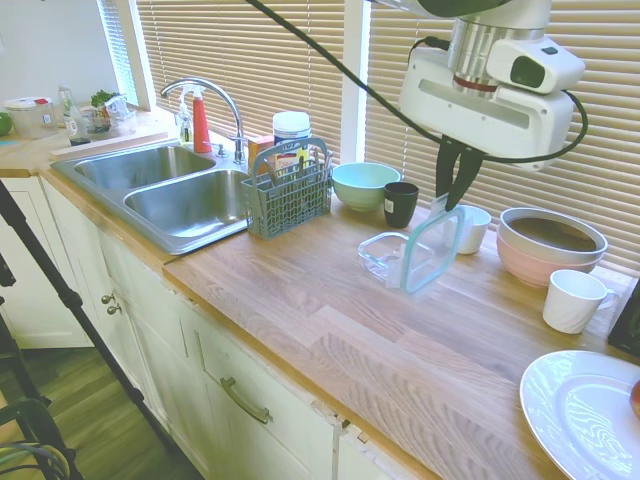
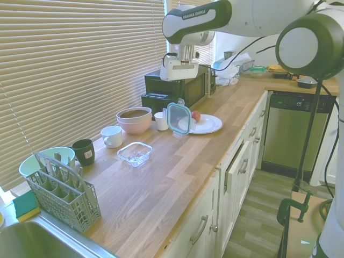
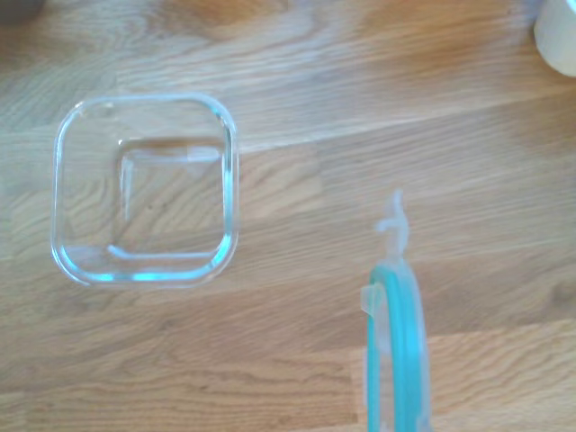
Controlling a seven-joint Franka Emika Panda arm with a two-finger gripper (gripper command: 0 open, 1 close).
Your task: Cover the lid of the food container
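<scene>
My gripper (image 1: 451,203) is shut on the top edge of the lid (image 1: 432,250), a clear rounded-square sheet with a teal rim that hangs upright on edge above the wooden counter. In the second exterior view the lid (image 2: 178,118) hangs well to the right of the food container (image 2: 135,153), under the gripper (image 2: 179,102). The food container (image 1: 381,256), a shallow clear glass dish, stands empty on the counter, partly behind the lid in the first exterior view. The wrist view shows the food container (image 3: 144,189) from above and the lid (image 3: 396,351) edge-on.
Along the blinds stand a mint-green bowl (image 1: 362,185), a dark cup (image 1: 401,203), a white cup (image 1: 466,228), a pink bowl (image 1: 550,245) and a white mug (image 1: 573,300). A white plate (image 1: 585,410) lies at the right. A cutlery basket (image 1: 288,190) borders the sink (image 1: 190,200).
</scene>
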